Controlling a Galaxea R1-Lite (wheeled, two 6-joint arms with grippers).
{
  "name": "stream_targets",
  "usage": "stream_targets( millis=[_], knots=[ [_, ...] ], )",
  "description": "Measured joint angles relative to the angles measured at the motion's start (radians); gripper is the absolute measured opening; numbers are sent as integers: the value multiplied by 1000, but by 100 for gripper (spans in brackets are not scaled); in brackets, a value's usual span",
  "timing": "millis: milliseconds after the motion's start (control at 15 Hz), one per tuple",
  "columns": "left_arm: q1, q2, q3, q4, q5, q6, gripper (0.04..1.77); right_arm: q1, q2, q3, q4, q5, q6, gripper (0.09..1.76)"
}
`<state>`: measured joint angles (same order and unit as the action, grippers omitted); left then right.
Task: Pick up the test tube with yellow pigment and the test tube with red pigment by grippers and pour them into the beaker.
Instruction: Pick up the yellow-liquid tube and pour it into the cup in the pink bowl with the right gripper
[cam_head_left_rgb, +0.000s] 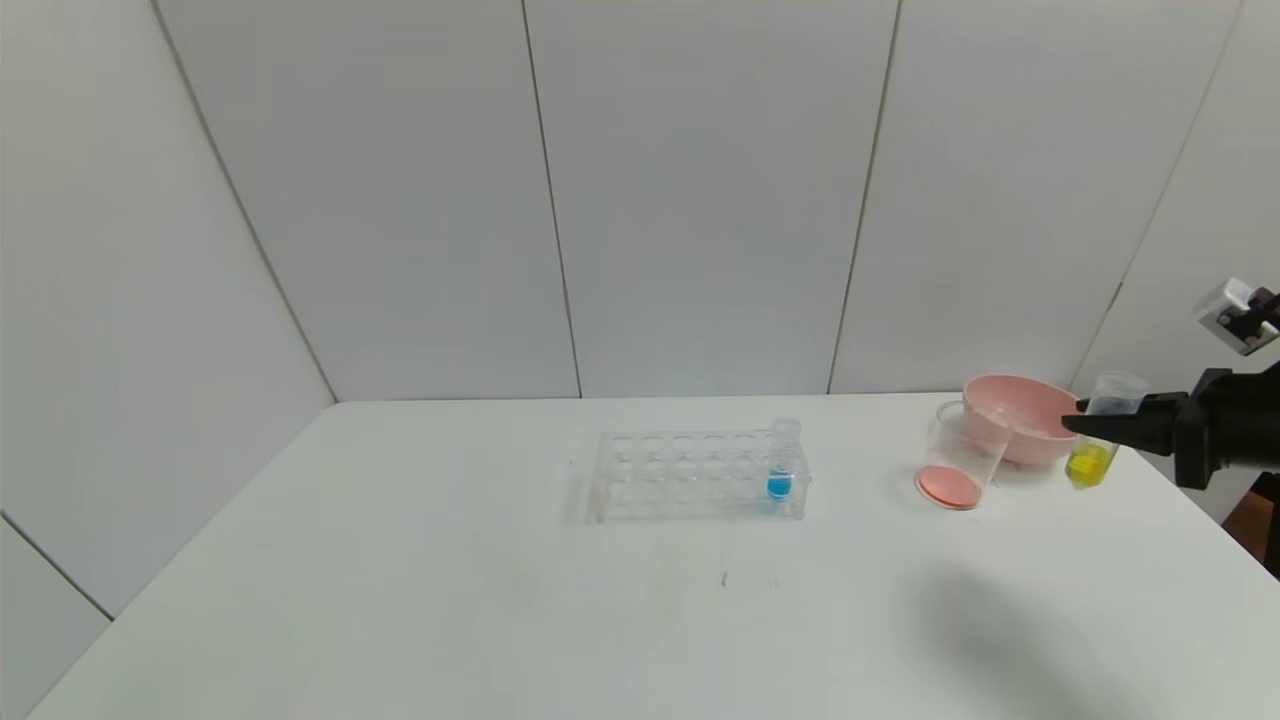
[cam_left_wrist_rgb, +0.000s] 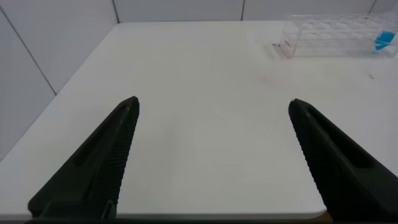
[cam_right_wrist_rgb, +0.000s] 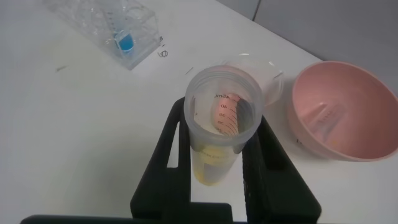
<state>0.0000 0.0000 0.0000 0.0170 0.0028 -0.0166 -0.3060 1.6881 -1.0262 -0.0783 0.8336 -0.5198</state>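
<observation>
My right gripper (cam_head_left_rgb: 1085, 425) (cam_right_wrist_rgb: 221, 115) is shut on the test tube with yellow pigment (cam_head_left_rgb: 1089, 464) (cam_right_wrist_rgb: 214, 165). It holds the tube nearly upright, high over the table's far right, beside the pink bowl. The tube's mouth is open and yellow liquid sits at its tip. The beaker (cam_head_left_rgb: 962, 465) (cam_right_wrist_rgb: 270, 87) stands just left of it with a red-pink layer at its bottom. No test tube with red pigment shows as such. My left gripper (cam_left_wrist_rgb: 214, 102) hangs open over bare table near the front left edge, outside the head view.
A clear rack (cam_head_left_rgb: 690, 475) (cam_left_wrist_rgb: 329, 34) (cam_right_wrist_rgb: 106, 18) stands mid-table with a blue-tipped tube (cam_head_left_rgb: 781, 470) (cam_right_wrist_rgb: 126, 42) at its right end. The pink bowl (cam_head_left_rgb: 1020, 405) (cam_right_wrist_rgb: 348, 106) sits behind the beaker with a clear object lying in it. The table's right edge is close to the held tube.
</observation>
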Motion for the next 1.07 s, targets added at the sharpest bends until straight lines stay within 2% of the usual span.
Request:
stream_targets(
  millis=[267,533,733,933,1067],
  knots=[
    [0,0,0,0,0,0,172,-65,109,-221,184,26,-99,53],
    [0,0,0,0,0,0,172,-79,235,-471,468,25,-310,53],
    [0,0,0,0,0,0,172,-62,318,-653,639,-29,-399,53],
    [0,0,0,0,0,0,172,-34,401,-773,673,-137,-493,53],
    [0,0,0,0,0,0,172,-14,444,-850,711,-184,-505,53]
  ],
)
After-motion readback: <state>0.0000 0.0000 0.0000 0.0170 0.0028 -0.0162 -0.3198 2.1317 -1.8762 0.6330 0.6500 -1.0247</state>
